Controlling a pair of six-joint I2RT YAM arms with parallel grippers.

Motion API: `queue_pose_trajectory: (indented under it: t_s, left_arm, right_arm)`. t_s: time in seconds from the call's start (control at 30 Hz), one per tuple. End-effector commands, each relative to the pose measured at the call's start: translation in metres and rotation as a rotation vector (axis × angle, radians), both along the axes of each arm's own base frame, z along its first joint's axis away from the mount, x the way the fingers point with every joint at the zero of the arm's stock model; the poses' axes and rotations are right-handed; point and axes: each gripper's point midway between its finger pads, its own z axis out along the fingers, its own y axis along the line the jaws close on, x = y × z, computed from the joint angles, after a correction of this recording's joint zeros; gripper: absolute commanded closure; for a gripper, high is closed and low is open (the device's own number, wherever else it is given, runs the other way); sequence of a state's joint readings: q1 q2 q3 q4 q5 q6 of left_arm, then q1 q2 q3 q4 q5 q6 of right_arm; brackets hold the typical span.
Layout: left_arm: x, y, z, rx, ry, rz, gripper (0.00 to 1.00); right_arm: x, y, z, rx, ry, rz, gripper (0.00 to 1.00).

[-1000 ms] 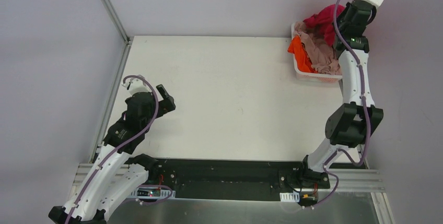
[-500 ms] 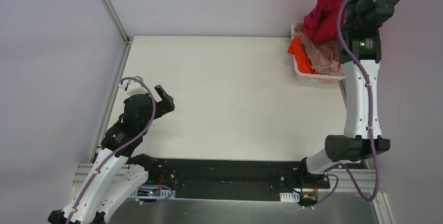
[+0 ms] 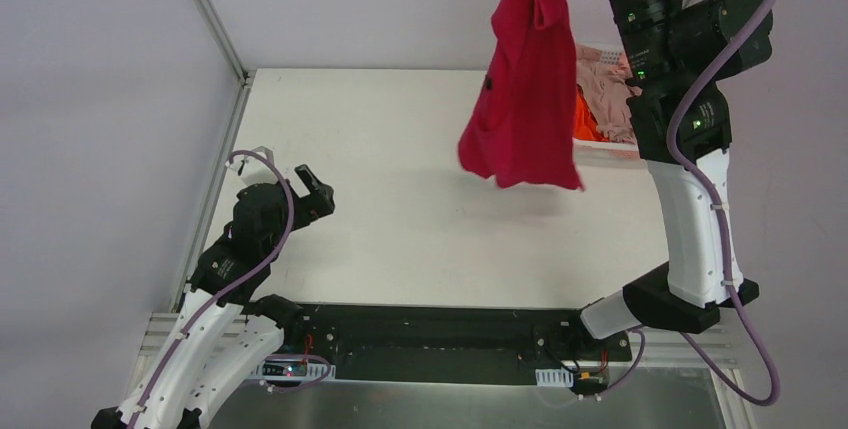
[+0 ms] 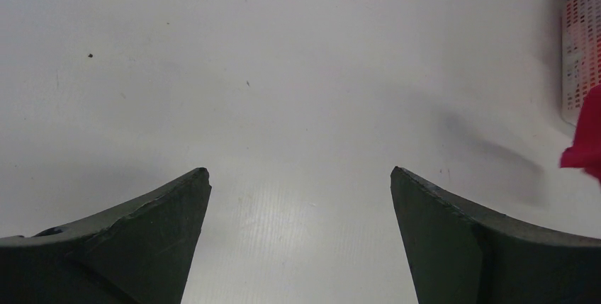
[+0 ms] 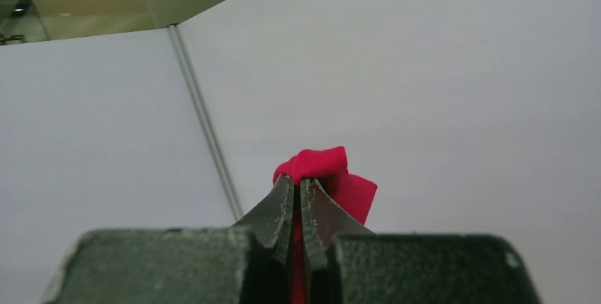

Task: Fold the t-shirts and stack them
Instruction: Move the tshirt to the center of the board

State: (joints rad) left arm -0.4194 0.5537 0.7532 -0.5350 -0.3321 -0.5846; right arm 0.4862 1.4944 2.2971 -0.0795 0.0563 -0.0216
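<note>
One crimson t-shirt, hanging lengthwise in the air over the far right part of the table. Its top is bunched at the upper edge of the overhead view. Its lower edge appears lifted off the surface, with a shadow below it.
- Held by: right gripper, raised high. Jaws are clamped together on a fold of the red cloth, and a small tuft shows past the fingertips.
- One orange t-shirt, in the white basket at the far right corner, partly hidden behind the hanging red one.
- Pinkish-beige t-shirts, crumpled in the same basket beside the orange. The count cannot be told.
- Left gripper, low over the near left part of the table. Jaws are spread wide, with nothing between them but bare tabletop. It is well apart from all the shirts. A corner of red cloth and the basket wall show at the right edge of its camera view.
</note>
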Motion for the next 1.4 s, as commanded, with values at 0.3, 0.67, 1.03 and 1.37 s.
queue_pose_trajectory:
  t_s: [0.3, 0.67, 1.03, 1.37]
  left_arm:
    - [-0.006, -0.010, 0.013, -0.079, -0.052, -0.041, 0.00]
    - [0.000, -0.012, -0.022, -0.060, 0.062, -0.010, 0.00]
    - [0.015, -0.041, -0.089, -0.025, 0.345, -0.081, 0.00]
    - [0.039, -0.095, -0.150, -0.102, 0.555, -0.234, 0.14]
  right_arm:
    - [-0.005, 0.065, -0.030, -0.016, 0.027, 0.141, 1.00]
    - [0.038, 0.055, -0.261, -0.225, 0.559, -0.047, 1.00]
    - [0.068, -0.092, -0.571, -0.252, 1.185, -0.688, 1.00]
    - [0.041, -0.156, -0.584, -0.312, 1.339, -1.156, 0.01]
